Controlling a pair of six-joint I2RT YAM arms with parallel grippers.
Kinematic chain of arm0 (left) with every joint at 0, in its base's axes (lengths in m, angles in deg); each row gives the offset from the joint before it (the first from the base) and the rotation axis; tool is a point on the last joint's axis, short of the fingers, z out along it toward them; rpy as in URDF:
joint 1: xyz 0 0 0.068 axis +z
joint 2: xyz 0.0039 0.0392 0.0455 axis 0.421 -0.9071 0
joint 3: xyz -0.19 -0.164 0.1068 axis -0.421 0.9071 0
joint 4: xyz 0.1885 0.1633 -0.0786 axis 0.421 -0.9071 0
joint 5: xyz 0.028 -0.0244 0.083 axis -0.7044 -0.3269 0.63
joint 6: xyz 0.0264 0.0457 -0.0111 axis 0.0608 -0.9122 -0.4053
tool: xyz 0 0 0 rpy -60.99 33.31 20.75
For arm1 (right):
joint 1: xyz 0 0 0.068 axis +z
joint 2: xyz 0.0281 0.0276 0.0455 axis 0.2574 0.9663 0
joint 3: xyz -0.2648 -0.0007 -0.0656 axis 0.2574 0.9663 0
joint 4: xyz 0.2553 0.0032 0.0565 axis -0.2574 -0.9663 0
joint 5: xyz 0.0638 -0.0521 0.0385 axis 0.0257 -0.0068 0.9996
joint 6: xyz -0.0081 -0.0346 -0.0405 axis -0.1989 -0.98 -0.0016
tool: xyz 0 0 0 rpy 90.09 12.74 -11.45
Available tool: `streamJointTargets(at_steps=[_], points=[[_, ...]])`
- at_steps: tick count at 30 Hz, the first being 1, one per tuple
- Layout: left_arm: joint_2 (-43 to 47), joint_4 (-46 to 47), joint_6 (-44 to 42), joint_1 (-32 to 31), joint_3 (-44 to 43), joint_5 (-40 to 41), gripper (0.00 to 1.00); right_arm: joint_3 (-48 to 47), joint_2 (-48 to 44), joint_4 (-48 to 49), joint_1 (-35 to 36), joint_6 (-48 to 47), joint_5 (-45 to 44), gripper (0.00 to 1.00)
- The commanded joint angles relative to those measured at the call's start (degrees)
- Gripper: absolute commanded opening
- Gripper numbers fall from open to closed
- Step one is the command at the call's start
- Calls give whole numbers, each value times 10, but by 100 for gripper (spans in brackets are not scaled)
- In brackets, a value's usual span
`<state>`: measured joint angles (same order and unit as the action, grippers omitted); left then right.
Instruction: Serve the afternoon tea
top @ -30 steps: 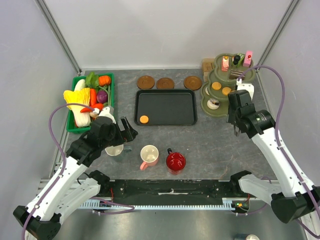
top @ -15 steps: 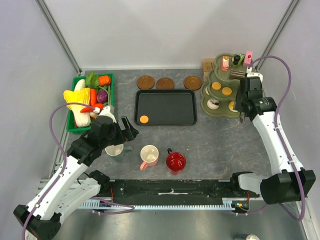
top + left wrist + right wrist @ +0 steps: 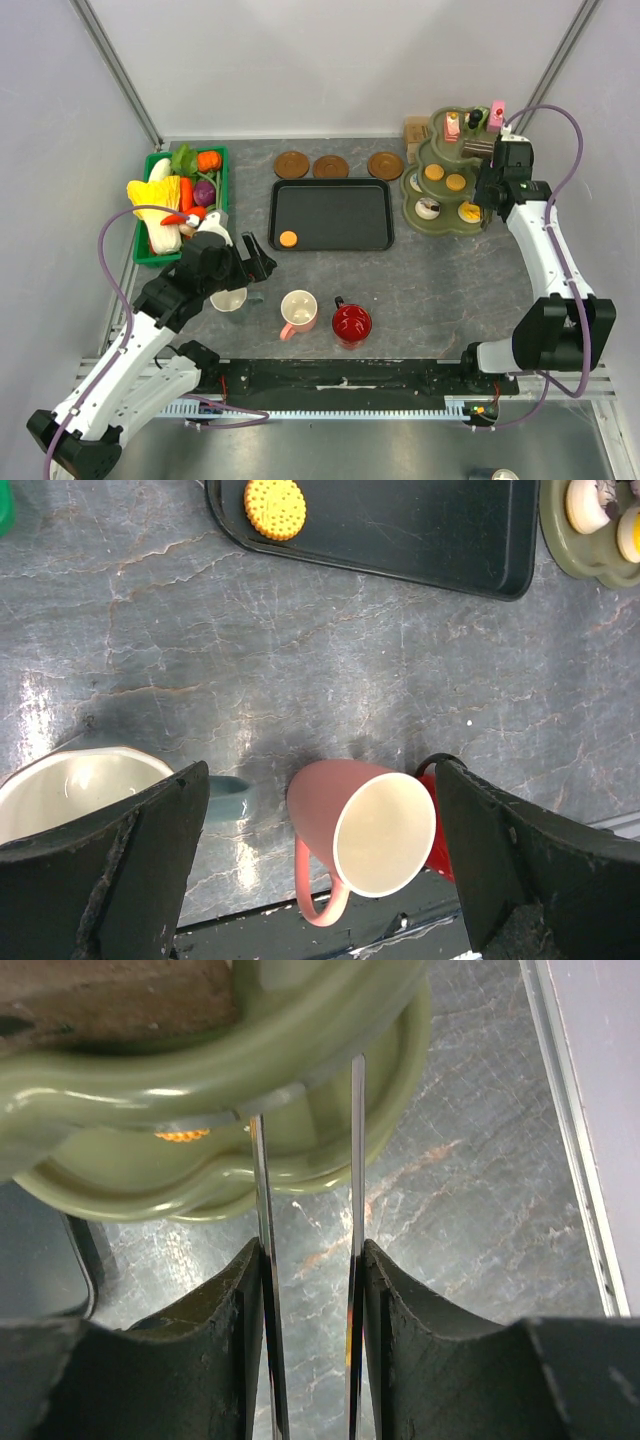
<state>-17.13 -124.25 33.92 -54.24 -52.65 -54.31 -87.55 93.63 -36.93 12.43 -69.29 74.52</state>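
**Open ground:** grey marbled tabletop (image 3: 440,290) — a broad bare stretch right of the red mug (image 3: 351,323), from the black rectangular tray (image 3: 340,210) to the near edge.
**Tray floor:** bare but for one round orange biscuit (image 3: 288,239) in its near-left corner.
**Near-row obstacles:** whitish mug with teal handle (image 3: 70,795), pink mug (image 3: 299,308) and red mug, close together. In the left wrist view the pink one lies between the wide-spread fingers of the left gripper (image 3: 320,770).
**Back row:** three flat brown round coasters (image 3: 331,166), just behind the tray.
**Left:** green plastic crate of toy vegetables (image 3: 225,178); the lane to the tray is narrow.
**Right:** olive-green tiered stand (image 3: 445,230), just beside the tray. Thin metal tongs (image 3: 357,1160), pinched in the right gripper (image 3: 310,1245), occupy the slim strip between stand and wall rail (image 3: 570,1160).
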Motion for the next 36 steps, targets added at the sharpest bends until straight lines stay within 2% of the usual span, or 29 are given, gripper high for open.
streamJointTargets(at_steps=[1,5,8,13,17,31,36], points=[[-9,17,-7,1,4,14,99,-32,24,62,-13,-11,33,42],[-22,17,-6,2,0,17,100,-49,50,76,-17,-5,53,43],[-22,16,-6,2,-1,19,99,-57,63,78,-17,-7,56,52],[-20,11,-6,1,-1,22,99,-54,57,78,-18,-7,53,58],[-17,9,-6,2,-2,22,100,-40,34,77,-18,-4,51,59],[7,0,0,3,4,10,99,32,-112,-23,-18,32,38,59],[4,-1,1,1,7,3,99,56,-193,-66,-18,37,67,59]])
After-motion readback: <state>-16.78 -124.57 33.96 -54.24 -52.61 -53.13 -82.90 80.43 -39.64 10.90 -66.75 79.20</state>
